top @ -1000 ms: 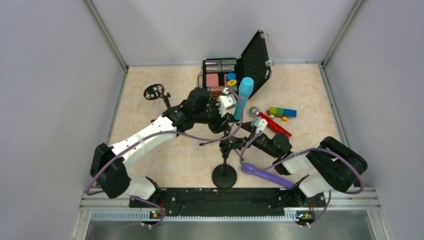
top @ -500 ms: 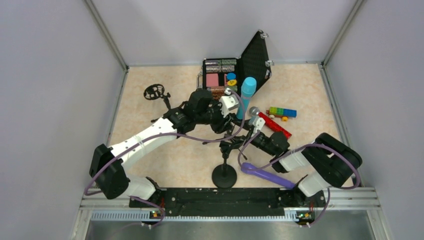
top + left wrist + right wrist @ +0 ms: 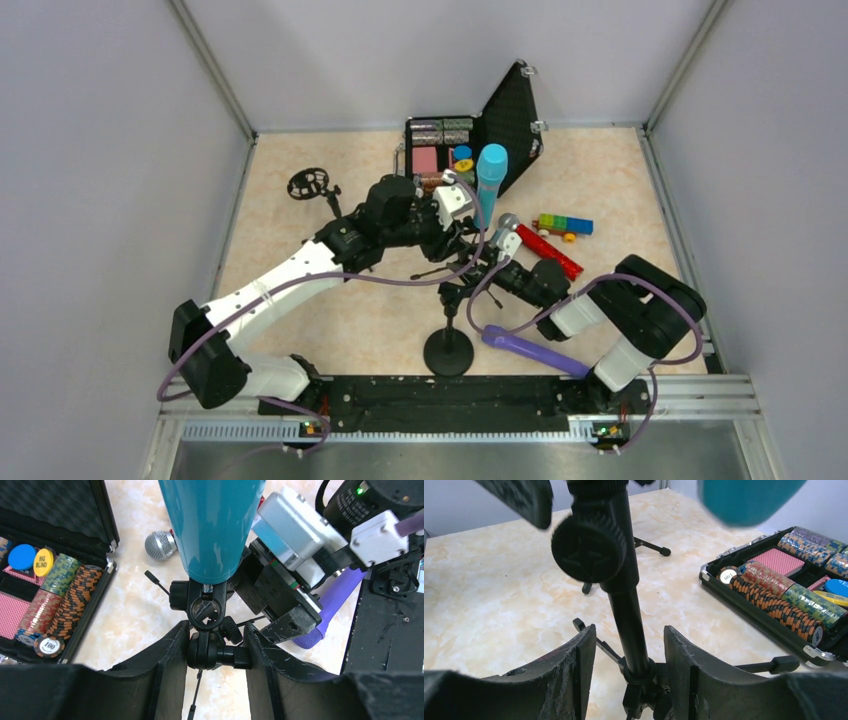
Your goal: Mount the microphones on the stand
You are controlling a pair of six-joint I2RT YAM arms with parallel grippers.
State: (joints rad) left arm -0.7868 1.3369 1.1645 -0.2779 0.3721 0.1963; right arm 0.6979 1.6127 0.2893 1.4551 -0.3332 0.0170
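The left gripper (image 3: 216,630) is pinching the stand (image 3: 202,607) at its swivel joint, just under the light blue microphone (image 3: 215,520), which is standing upright, apparently seated in the clip. The right gripper (image 3: 629,632) is straddling the pole lower down, fingers spread, gaps either side. The red microphone (image 3: 545,250) and purple microphone (image 3: 530,350) are lying on the table (image 3: 620,180).
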